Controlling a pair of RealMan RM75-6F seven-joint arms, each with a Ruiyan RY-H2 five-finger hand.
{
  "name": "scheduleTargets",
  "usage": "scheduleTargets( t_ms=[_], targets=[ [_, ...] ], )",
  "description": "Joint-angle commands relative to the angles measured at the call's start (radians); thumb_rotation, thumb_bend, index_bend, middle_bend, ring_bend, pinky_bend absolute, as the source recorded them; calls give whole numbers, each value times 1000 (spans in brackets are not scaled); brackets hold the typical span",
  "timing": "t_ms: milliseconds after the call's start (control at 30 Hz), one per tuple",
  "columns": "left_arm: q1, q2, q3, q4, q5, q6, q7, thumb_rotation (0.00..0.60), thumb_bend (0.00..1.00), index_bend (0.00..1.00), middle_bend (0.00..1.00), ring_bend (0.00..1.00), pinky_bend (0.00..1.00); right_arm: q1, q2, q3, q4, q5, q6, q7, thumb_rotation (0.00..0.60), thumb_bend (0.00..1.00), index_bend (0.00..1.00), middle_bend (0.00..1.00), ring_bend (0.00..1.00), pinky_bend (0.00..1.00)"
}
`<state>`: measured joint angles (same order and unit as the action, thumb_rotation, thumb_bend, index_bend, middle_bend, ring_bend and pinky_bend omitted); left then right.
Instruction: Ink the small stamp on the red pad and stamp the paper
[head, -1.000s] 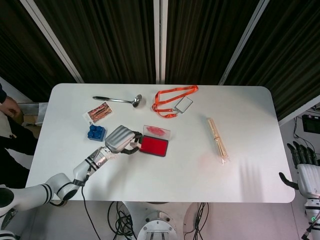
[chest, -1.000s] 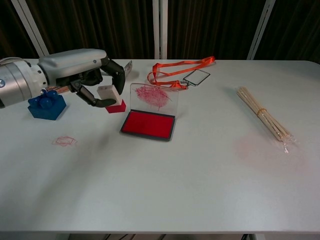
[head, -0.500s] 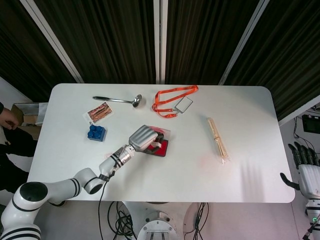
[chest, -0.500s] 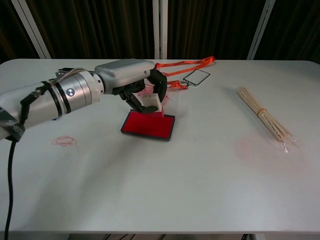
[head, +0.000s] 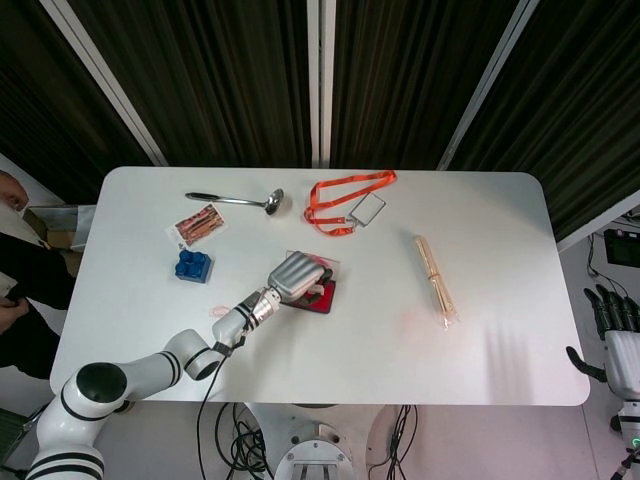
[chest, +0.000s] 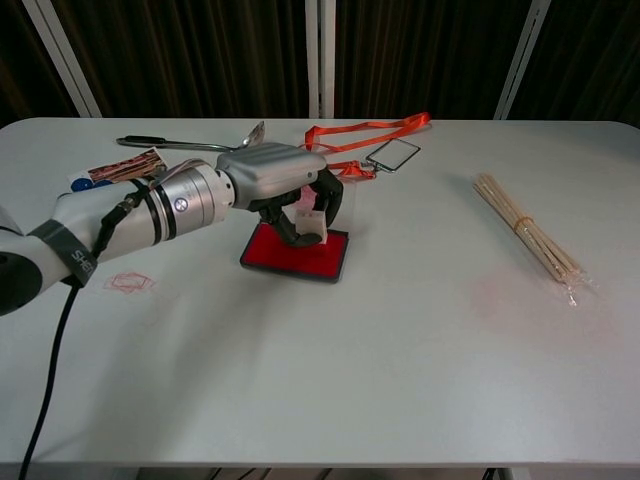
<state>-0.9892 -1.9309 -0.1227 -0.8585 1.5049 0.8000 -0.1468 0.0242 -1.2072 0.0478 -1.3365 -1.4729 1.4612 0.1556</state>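
My left hand grips the small white stamp from the side. The stamp's lower end sits on the far part of the red ink pad. Behind my fingers the pad's clear lid, smeared with red, stands upright. From the head view the left hand covers the stamp and most of the red pad. A faint red stamp mark lies on the white table surface left of the pad. No separate sheet of paper shows. My right hand hangs off the table's right edge, fingers apart, holding nothing.
An orange lanyard with a badge lies behind the pad. A metal ladle, a picture card and a blue brick are at the far left. A wrapped bundle of sticks lies to the right, near a pink smudge.
My left hand carried the stamp rightward from beside the blue brick to over the red pad, then lowered it onto the pad. The right hand stayed put.
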Motion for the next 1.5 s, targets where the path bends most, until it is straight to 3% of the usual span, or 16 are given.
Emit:
scheduleTargets(
  t_ms=[33, 567, 700, 867, 1067, 1200, 1333, 1500],
  targets=[
    [-1, 0, 3, 5, -5, -4, -10, 600, 402, 621, 628, 964, 1000, 4, -3, -2, -2, -3, -6, -3, 600, 157, 0, 0, 0, 0],
    [-7, -28, 14, 71, -11, 1, -74, 600, 410, 621, 629, 964, 1000, 6, -5, -2, -2, 2, -14, -10, 600, 156, 0, 0, 0, 0],
    [-3, 10, -6, 27, -15, 36, -105, 600, 411, 621, 628, 964, 1000, 6, -5, -2, -2, 2, -15, -10, 600, 157, 0, 0, 0, 0],
    [29, 131, -16, -117, -16, 93, -98, 600, 412, 627, 632, 965, 1000, 8, -10, -1, 7, 5, -21, -3, 600, 157, 0, 0, 0, 0],
    [123, 299, 52, -351, -10, 153, 25, 600, 413, 631, 636, 964, 1000, 14, -15, 1, 11, 1, -24, 0, 600, 157, 0, 0, 0, 0],
    [202, 358, 110, -441, -19, 196, 67, 600, 414, 632, 636, 964, 1000, 16, -18, -1, 13, -3, -26, -6, 600, 157, 0, 0, 0, 0],
    [275, 359, 169, -432, 3, 253, 61, 600, 414, 631, 636, 964, 1000, 21, -22, -5, 9, -6, -34, -15, 600, 157, 0, 0, 0, 0],
    [320, 325, 195, -341, 29, 292, 11, 600, 415, 631, 636, 964, 1000, 20, -19, -7, -2, -10, -29, -31, 600, 157, 0, 0, 0, 0]
  ],
)
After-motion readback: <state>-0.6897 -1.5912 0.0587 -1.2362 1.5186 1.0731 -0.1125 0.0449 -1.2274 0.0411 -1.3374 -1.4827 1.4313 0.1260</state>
